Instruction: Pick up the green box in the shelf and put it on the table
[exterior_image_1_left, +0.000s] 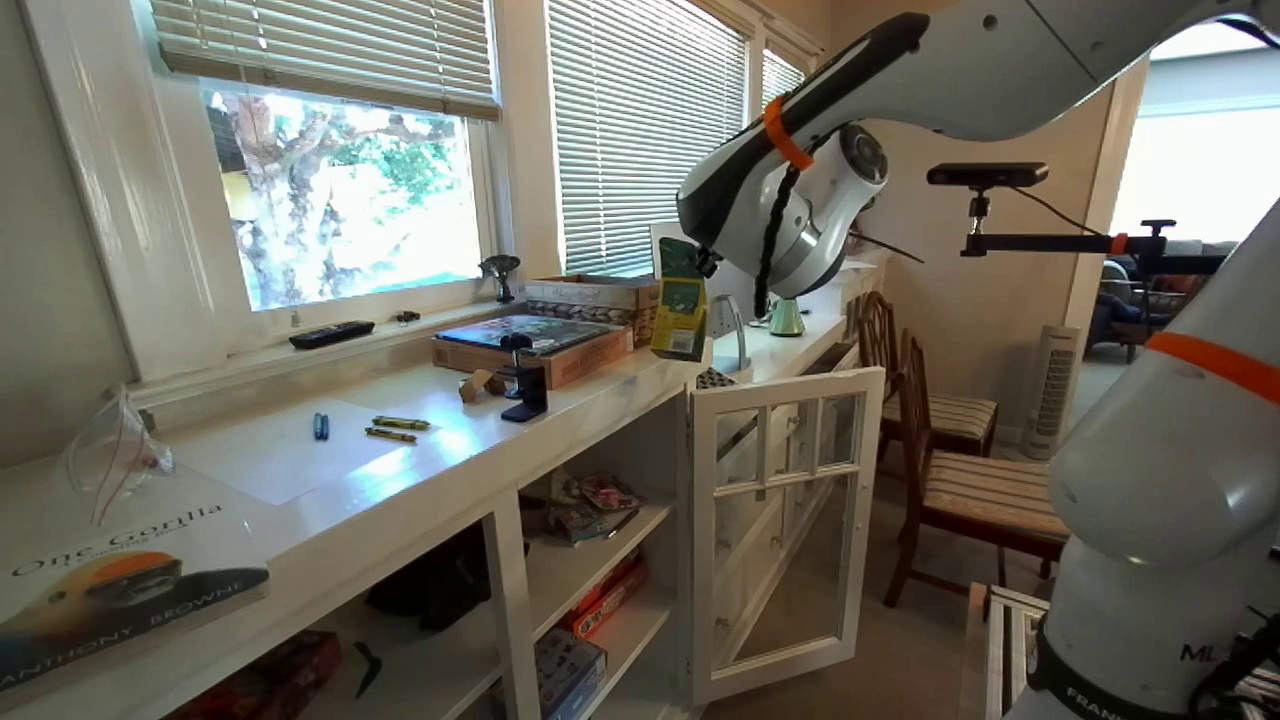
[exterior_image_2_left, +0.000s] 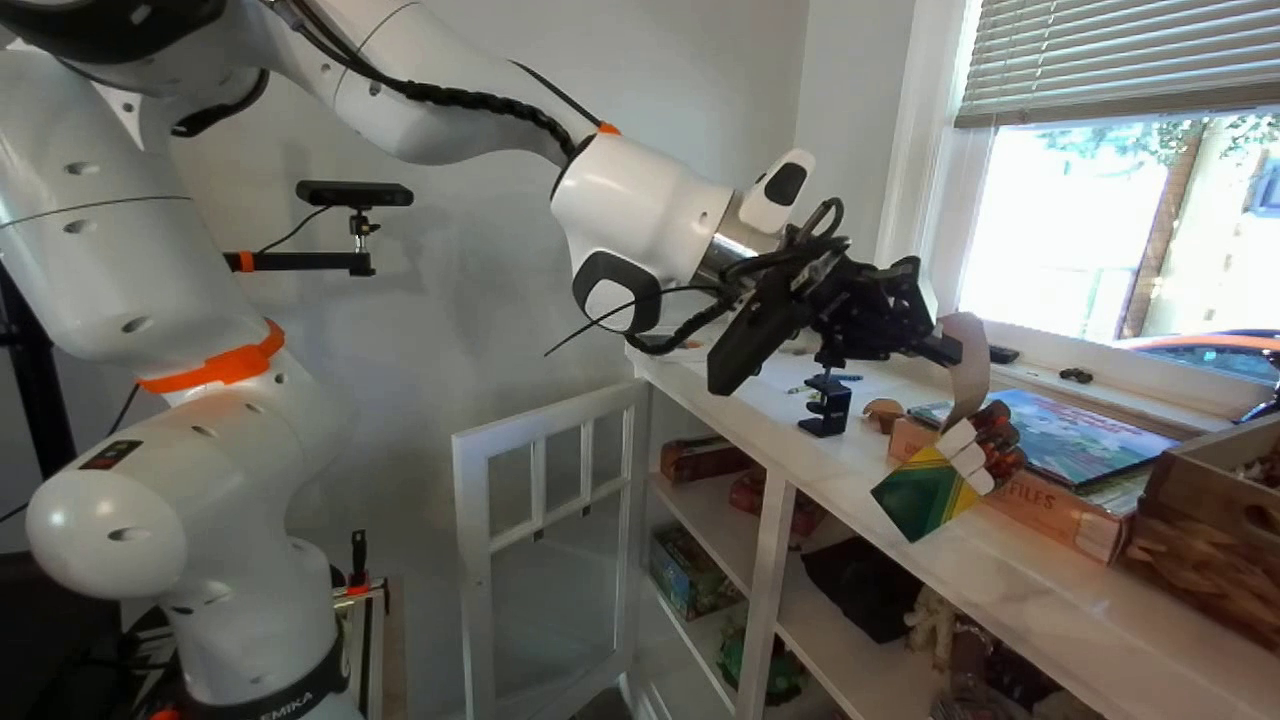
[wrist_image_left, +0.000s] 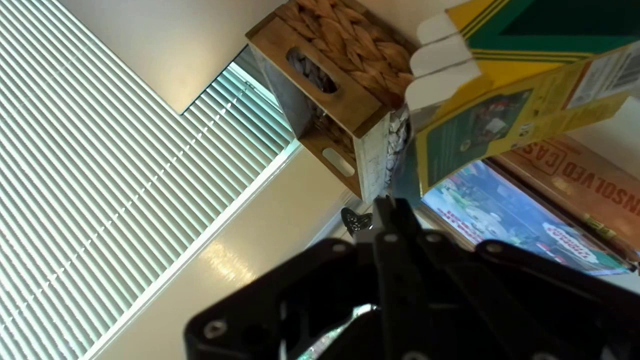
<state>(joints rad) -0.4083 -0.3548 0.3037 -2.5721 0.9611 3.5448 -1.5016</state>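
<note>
The claw (exterior_image_2_left: 943, 349) is narrow, its tips pinched on a brown flap (exterior_image_2_left: 970, 375) of the green box (exterior_image_2_left: 925, 490), as an exterior view shows. The green box hangs tilted near the front of the table (exterior_image_1_left: 600, 395), out of the shelf (exterior_image_1_left: 565, 575); how high it is above the table I cannot tell. The shelf is beneath the table, and its glass door (exterior_image_1_left: 785, 478) stands open below the table's front edge. On the table, blue crayons (exterior_image_1_left: 320, 427) lie on a sheet of paper (exterior_image_1_left: 275, 465), with yellow crayons (exterior_image_1_left: 400, 422) near them. A gorilla book (exterior_image_1_left: 130, 590) lies at the near end of the table in an exterior view. A black clamp (exterior_image_1_left: 527, 395) stands on the table near its front edge. Toward the back of the table sits a flat brown box (exterior_image_1_left: 590, 358) with a picture-covered case (exterior_image_1_left: 535, 335) on top, and a wooden crate (exterior_image_2_left: 1205, 505) stands on the table just beside them
</note>
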